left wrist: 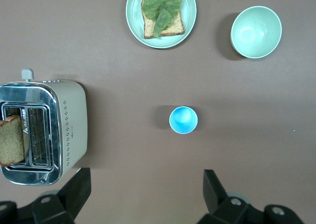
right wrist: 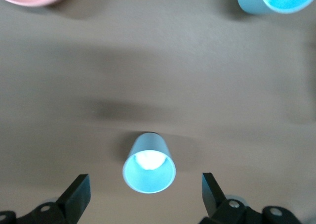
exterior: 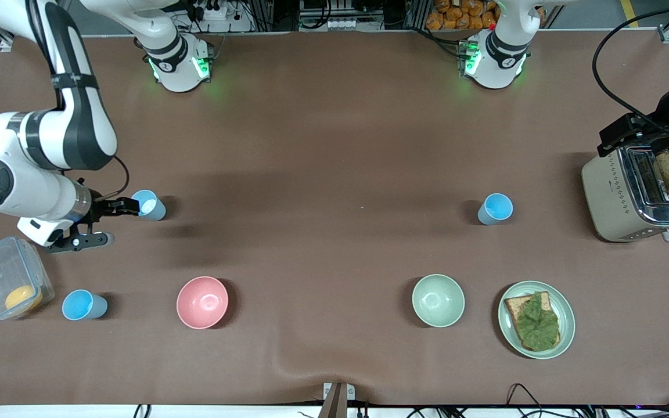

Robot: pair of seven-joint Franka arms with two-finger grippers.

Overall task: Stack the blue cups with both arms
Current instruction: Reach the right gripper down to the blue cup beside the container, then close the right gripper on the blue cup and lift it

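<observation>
Cups sit upright on the brown table (exterior: 323,145), three of them, all apart. The pale blue cup (exterior: 150,205) with a whitish bottom stands toward the right arm's end, and the right gripper (exterior: 115,222) is low beside it, fingers spread wide and holding nothing, one fingertip just at the cup's rim. A brighter blue cup (exterior: 83,305) stands nearer the front camera, between a clear lidded container (exterior: 6,284) and the pink bowl (exterior: 202,302). Another bright blue cup (exterior: 495,209) stands toward the left arm's end, near the toaster (exterior: 630,194). The left gripper (left wrist: 145,197) hangs over the toaster, fingers apart and empty. Nearer the camera are a green bowl (exterior: 438,300) and a plate (exterior: 567,319) of toast.
</observation>
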